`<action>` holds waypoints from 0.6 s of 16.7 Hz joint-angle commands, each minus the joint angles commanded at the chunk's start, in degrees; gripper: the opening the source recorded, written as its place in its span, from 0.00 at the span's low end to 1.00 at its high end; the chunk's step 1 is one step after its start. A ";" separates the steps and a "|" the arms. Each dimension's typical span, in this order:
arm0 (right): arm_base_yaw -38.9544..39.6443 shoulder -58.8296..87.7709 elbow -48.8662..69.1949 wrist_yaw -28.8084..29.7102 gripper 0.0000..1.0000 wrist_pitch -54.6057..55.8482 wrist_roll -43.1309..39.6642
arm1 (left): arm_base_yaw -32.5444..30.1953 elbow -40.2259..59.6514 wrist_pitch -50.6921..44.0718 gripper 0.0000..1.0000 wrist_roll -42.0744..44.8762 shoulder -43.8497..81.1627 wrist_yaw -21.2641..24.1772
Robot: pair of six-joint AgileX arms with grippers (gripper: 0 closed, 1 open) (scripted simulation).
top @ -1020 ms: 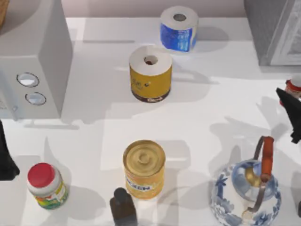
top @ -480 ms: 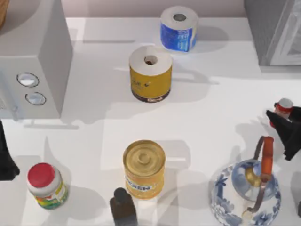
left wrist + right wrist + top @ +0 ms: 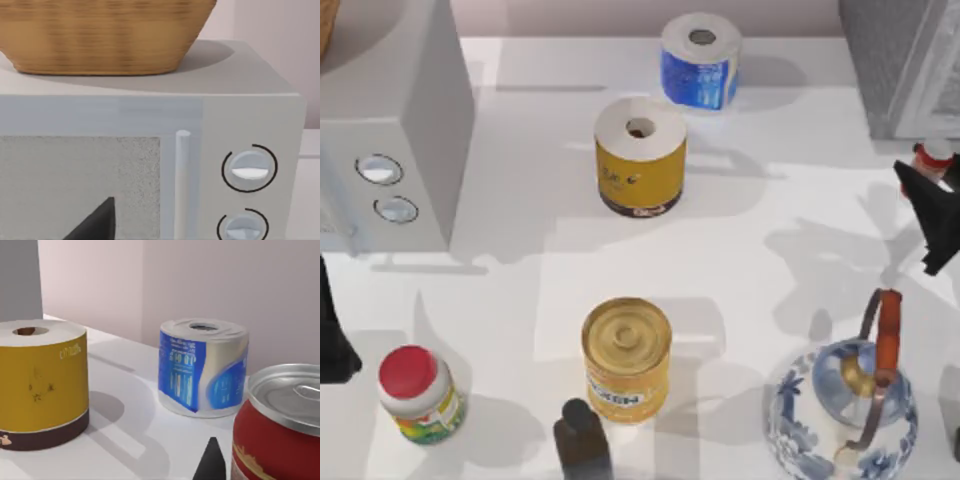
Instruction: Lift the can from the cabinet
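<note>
The can [image 3: 932, 156] sits at the right edge of the table in the top view, just in front of the grey cabinet [image 3: 880, 60] whose corner fills the far right. My right gripper [image 3: 932, 205] is pinching it: one dark finger [image 3: 210, 460] shows against the can's red side in the right wrist view, with the silver pull-tab lid close to the lens. I judge the can is held off the table, clear of the cabinet, because the task asks for a lift and the gripper's shadow falls well apart from it on the white surface.

Near the can, toward the front right, stands a blue-and-white kettle [image 3: 840, 410] with a brown handle; I would keep the can high enough to pass over it. Farther out lie a blue paper roll [image 3: 700, 62], a yellow paper roll [image 3: 640, 158] and a yellow tin [image 3: 626, 358].

My left arm is parked at the left edge by the microwave [image 3: 390, 140], and I cannot tell how its gripper [image 3: 97, 222] stands. A basket [image 3: 100, 35] rests on the microwave's top.
</note>
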 joint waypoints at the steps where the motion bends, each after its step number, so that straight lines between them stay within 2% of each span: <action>1: 0.25 -0.78 1.34 0.48 0.00 0.46 0.11 | 0.00 0.00 0.00 1.00 0.00 0.00 0.00; 4: 0.98 -0.29 2.07 1.18 0.00 1.07 -0.94 | 0.00 0.00 0.00 1.00 0.00 0.00 0.00; 10: 1.69 4.69 -4.40 0.18 0.00 -0.36 -2.62 | 0.00 0.00 0.00 1.00 0.00 0.00 0.00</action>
